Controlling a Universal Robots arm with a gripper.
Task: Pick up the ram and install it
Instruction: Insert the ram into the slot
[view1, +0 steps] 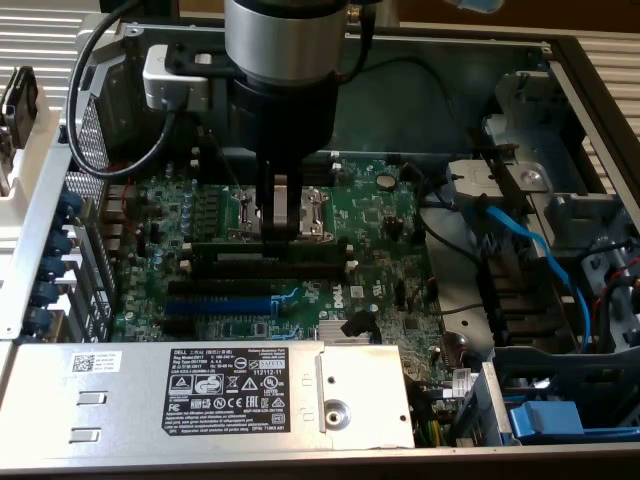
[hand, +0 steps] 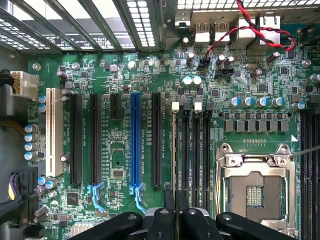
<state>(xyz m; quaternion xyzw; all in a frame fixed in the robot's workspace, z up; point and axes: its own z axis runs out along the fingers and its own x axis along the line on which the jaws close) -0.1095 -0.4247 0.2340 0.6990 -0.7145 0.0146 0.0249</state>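
The ram (view1: 240, 250) is a long dark-green stick standing on edge across the motherboard, right over the black memory slots (view1: 300, 270). My gripper (view1: 283, 232) points straight down at its middle, shut on its top edge. In the wrist view the ram (hand: 173, 150) shows edge-on as a thin strip running away from the gripper (hand: 175, 210). It lines up with the memory slot farthest from the CPU socket (hand: 255, 192), and the other memory slots (hand: 196, 150) lie beside it. I cannot tell whether it is seated in the slot.
A blue expansion slot (view1: 215, 303) and black ones lie on the side of the ram away from the socket. A silver labelled box (view1: 200, 395) borders the board at the front. Drive bays and a blue cable (view1: 530, 250) fill the exterior view's right. Red and black wires (hand: 250, 25) cross the board's edge.
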